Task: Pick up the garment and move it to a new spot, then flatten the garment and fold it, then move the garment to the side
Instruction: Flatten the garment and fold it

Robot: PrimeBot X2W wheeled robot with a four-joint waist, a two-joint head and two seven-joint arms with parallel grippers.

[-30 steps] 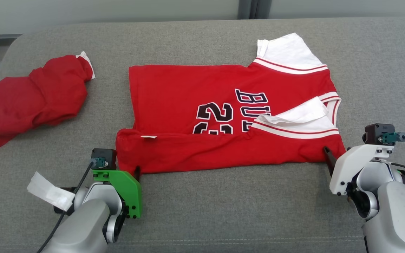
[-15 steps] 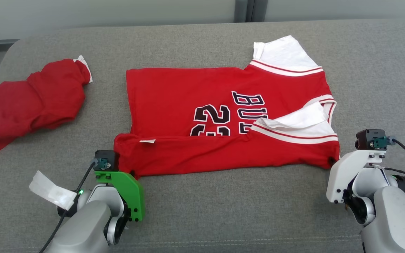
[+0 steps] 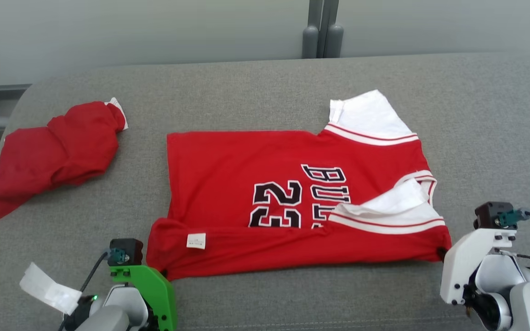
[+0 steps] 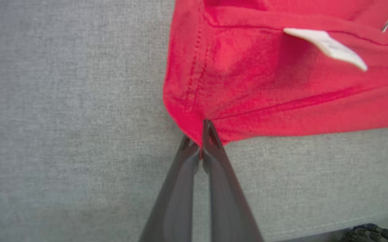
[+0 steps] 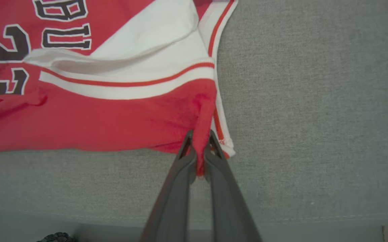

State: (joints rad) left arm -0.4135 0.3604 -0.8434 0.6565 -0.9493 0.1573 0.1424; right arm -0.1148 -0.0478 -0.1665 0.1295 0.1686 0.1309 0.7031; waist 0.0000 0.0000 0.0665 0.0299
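Surface: a grey cloth-covered table (image 3: pixel 265 294) with a stitched seam along its near edge.
Left tool (image 4: pixel 202 134): fingers pressed together, pinching the near left corner of the red jersey (image 3: pixel 246 174) right at the hem stitching.
Right tool (image 5: pixel 199 144): likewise pinching, with a bunch of red cloth between the tips at the near right corner, just beside the white-and-red trim.
Near edge: a long band of the jersey is turned over onto its front and covers the lower part of the number. A white label (image 3: pixel 196 240) shows on this band near the left end.
Jersey: lies across the middle of the table, its far edge flat. A loose white sleeve flap (image 3: pixel 398 202) rests on the fold at the right.
Far left: a second red garment (image 3: pixel 53 151), crumpled, well apart from the jersey.
Back: a pale wall with a grey post (image 3: pixel 320 27).
Step in hand: likely straightening the jersey, pulling its near corners toward the near side of the table.
Doing it well: keep both corners low and pull them together toward the near side. Hold the edge taut between the tools, move them at the same pace, then lay the edge parallel to the far edge before letting go.
Watch: the left pinch holds little cloth and may slip. The loose flap could crease during the pull.
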